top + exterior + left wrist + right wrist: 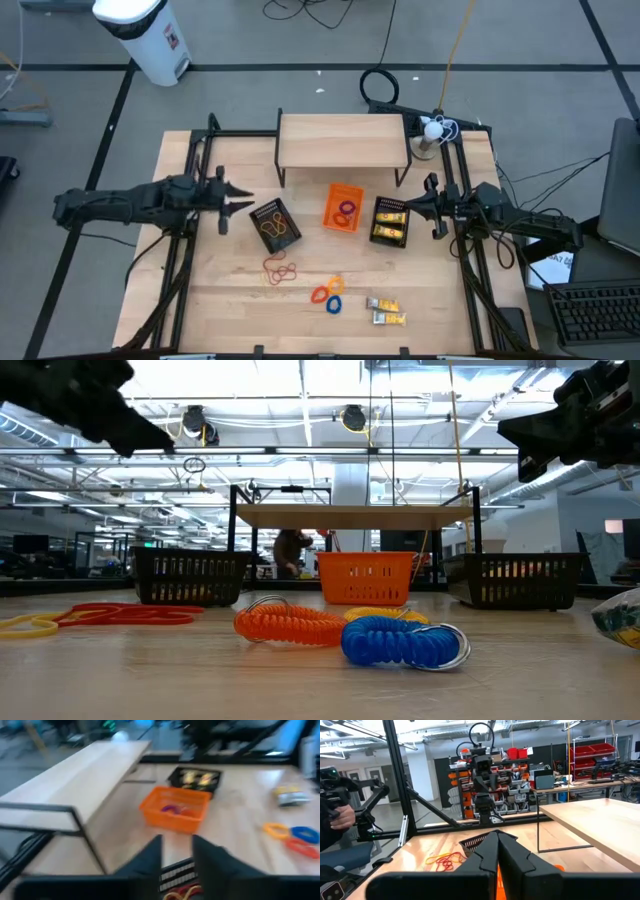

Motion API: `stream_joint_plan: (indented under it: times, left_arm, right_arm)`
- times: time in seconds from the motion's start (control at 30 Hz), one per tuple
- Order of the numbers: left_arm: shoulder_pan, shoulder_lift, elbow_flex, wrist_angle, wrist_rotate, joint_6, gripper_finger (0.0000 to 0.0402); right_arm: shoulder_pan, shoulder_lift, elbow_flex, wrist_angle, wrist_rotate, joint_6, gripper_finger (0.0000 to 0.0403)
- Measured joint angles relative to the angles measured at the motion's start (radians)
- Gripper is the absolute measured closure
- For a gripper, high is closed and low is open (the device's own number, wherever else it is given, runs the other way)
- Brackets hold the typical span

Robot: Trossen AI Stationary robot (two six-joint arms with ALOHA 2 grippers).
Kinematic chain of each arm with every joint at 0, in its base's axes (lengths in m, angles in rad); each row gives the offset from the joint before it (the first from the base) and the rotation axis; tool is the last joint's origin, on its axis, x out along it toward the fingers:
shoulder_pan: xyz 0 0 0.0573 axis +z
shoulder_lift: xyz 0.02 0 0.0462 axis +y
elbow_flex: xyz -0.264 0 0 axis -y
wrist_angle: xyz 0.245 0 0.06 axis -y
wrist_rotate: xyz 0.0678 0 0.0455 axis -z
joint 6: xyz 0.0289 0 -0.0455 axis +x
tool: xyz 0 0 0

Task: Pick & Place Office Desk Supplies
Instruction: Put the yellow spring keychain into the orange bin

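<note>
Loose on front tabletop (pixel 220 310): rubber bands (pixel 280 269), coil rings (pixel 327 293), 2 packets (pixel 385 310). Judged light, floppy; pinch by edge. Left tool (pixel 243 205) slightly apart, right tool (pixel 413 205) together, both empty.

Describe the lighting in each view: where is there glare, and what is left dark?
Low view: the ceiling lights glare, yet the orange ring and blue ring are well lit. High view: even light, no glare on the table. Right wrist view: the right tool is dark against the bright room.
</note>
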Motion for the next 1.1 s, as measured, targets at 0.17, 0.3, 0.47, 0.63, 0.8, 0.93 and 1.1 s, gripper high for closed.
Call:
stream_joint_plan:
  times: [0.17, 0.3, 0.47, 0.63, 0.8, 0.93, 1.1]
  left_arm:
    - [0.005, -0.102, -0.057, 0.056, 0.063, 0.049, 0.0388]
    - [0.051, -0.135, -0.058, -0.021, -0.057, -0.027, 0.0398]
    - [0.116, -0.144, -0.085, 0.086, 0.060, -0.024, 0.0399]
    - [0.122, -0.129, -0.207, 0.289, 0.345, 0.096, 0.0400]
    - [0.167, -0.140, -0.255, 0.282, 0.232, 0.108, 0.0400]
    - [0.212, -0.165, -0.265, 0.260, 0.293, 0.093, 0.0401]
    - [0.248, -0.195, -0.290, 0.248, 0.340, 0.074, 0.0401]
  right_arm:
    - [0.000, 0.000, 0.000, 0.000, 0.000, 0.007, 0.0399]
    - [0.000, 0.000, 0.000, 0.002, 0.000, 0.005, 0.0399]
    - [0.000, 0.000, 0.000, 0.002, 0.001, -0.009, 0.0399]
    - [0.000, 0.000, 0.000, 0.002, 0.001, -0.007, 0.0399]
    - [0.000, 0.001, 0.000, 0.000, 0.001, -0.003, 0.0399]
    - [0.000, 0.001, 0.000, -0.019, 0.000, -0.002, 0.0399]
    - [0.000, 0.001, 0.000, -0.047, 0.000, -0.002, 0.0399]
